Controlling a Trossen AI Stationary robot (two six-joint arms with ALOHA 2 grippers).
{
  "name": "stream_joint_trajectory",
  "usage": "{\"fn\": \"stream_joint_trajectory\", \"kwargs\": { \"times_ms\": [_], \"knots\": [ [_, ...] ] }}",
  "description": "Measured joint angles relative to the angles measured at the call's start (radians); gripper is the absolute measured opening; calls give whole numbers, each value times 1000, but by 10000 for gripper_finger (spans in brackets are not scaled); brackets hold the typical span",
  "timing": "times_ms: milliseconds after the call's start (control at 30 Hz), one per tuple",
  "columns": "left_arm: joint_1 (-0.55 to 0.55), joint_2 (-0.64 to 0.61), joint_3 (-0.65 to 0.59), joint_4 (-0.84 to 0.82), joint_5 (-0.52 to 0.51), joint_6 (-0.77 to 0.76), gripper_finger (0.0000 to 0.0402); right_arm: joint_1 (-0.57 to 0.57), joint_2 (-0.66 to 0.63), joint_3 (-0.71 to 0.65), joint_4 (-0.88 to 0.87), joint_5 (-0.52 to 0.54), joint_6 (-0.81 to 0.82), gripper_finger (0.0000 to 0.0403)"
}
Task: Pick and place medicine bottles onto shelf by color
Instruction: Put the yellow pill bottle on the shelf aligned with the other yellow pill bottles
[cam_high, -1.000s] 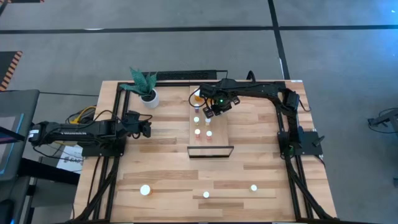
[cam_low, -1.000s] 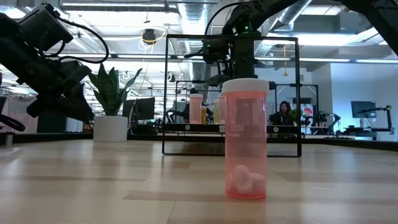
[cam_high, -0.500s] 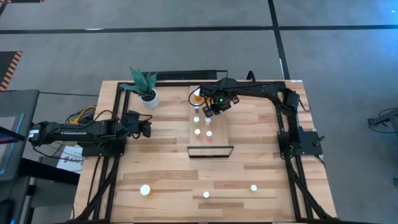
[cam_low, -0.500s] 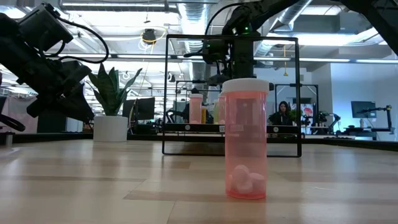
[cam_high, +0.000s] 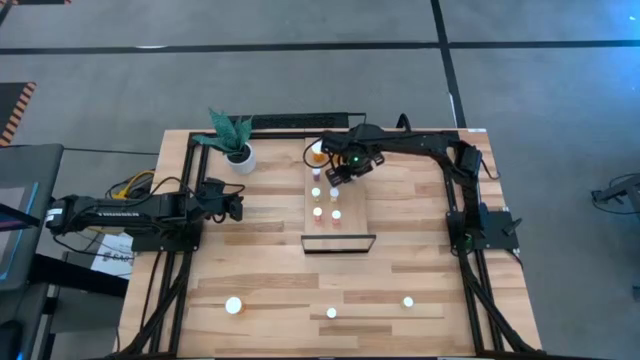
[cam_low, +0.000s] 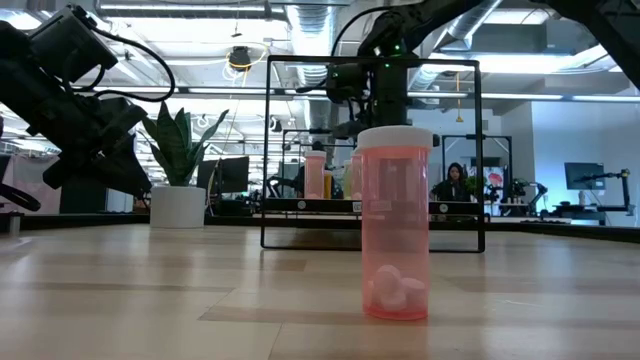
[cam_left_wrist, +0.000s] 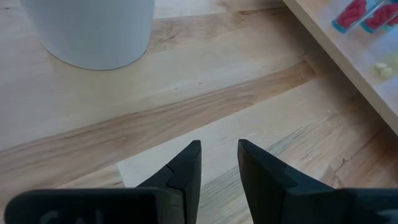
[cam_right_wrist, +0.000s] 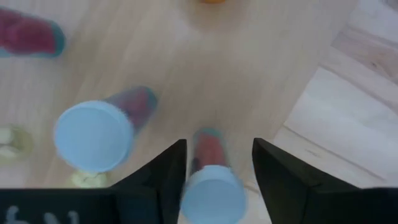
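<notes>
The light-wood shelf (cam_high: 352, 200) lies at the table's middle, its black frame (cam_high: 338, 243) at the near end. Several white-capped bottles (cam_high: 318, 211) stand on it, and an orange one (cam_high: 318, 152) stands at its far end. My right gripper (cam_high: 338, 172) hangs open over the shelf's far part, pointing down. In the right wrist view its fingers (cam_right_wrist: 171, 168) stand on either side of a red bottle's white cap (cam_right_wrist: 213, 190); a second capped bottle (cam_right_wrist: 94, 135) stands beside it. My left gripper (cam_left_wrist: 219, 163) waits at the table's left, slightly open and empty.
Three bottles stand near the table's near edge (cam_high: 233, 305) (cam_high: 331, 313) (cam_high: 407, 301); the middle one fills the low view (cam_low: 395, 225). A white pot with a green plant (cam_high: 238, 152) stands at the far left. People and desks show in the room behind.
My right gripper has opened wider over the shelf. The bottles on the shelf stand as before.
</notes>
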Motion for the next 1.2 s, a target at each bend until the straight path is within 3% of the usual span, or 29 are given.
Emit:
{"fn": "stream_joint_trajectory", "kwargs": {
  "times_ms": [300, 867, 1200],
  "knots": [
    [0, 0, 0, 0, 0, 0, 91, -7, -2, 0, -24, -10, 31, 254],
    [0, 0, 0, 0, 0, 0, 91, -13, -4, 55, -45, -11, 31, 256],
    [0, 0, 0, 0, 0, 0, 91, -27, -4, 131, -94, 88, 27, 256]
  ]
}}
